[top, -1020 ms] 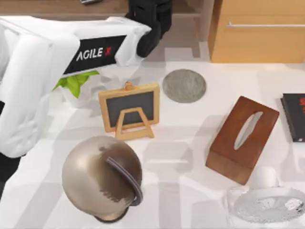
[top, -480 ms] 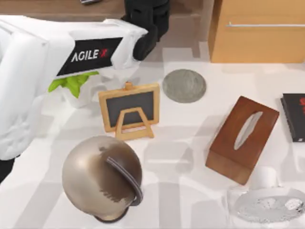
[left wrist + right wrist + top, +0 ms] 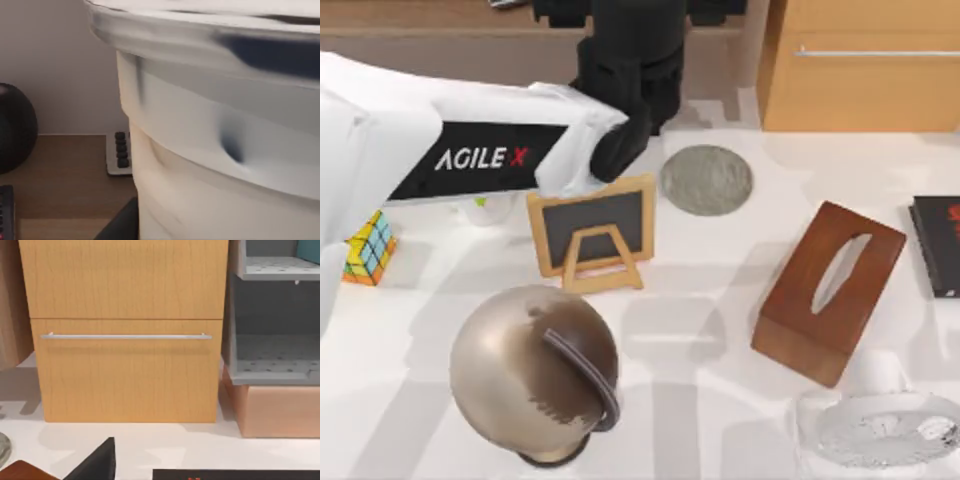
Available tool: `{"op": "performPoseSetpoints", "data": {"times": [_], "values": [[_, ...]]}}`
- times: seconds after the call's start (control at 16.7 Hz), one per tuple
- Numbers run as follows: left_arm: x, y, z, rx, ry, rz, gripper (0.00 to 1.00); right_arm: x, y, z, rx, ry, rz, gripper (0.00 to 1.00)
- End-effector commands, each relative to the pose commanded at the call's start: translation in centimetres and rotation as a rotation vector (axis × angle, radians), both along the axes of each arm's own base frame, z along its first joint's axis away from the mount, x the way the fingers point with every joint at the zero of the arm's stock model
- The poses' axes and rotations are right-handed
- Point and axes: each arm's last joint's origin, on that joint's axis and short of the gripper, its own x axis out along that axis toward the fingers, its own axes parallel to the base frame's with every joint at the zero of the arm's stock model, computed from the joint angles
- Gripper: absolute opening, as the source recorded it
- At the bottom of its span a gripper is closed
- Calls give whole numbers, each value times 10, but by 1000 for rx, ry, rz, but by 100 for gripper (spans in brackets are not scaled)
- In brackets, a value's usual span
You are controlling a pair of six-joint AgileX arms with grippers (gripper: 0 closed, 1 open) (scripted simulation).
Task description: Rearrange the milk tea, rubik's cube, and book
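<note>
On left arm [image 3: 470, 160], "AGILE X" lettering; rubik's cube [image 3: 369, 248] below

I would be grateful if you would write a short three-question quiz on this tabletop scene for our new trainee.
1. True or false: the rubik's cube sits at the table's right edge.
2. Which lies nearest the grey coaster? A) glass dish B) small chalkboard easel C) black book
3. Fill in: the left wrist view shows the milk tea very close, so the cup is at the ____ gripper.

Key:
1. False; it is at the left edge.
2. B
3. left
</note>
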Motion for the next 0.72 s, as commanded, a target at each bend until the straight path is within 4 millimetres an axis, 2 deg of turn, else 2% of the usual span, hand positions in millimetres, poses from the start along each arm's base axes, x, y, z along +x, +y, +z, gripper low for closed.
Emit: {"op": "performPoseSetpoints", "data": {"times": [0.12, 0.42, 0.6, 0.72], "values": [[-8, -1, 0, -4, 0, -5, 0, 0, 0, 0, 0, 0, 0, 100], [-7, -1, -1, 0, 2, -2, 0, 0, 0, 0, 0, 0, 0, 100], [-21, -22, -5, -14, -16, -22, 0, 0, 0, 0, 0, 0, 0, 100], [-33, -41, -22, -13, -13, -32, 0, 0, 0, 0, 0, 0, 0, 100]]}}
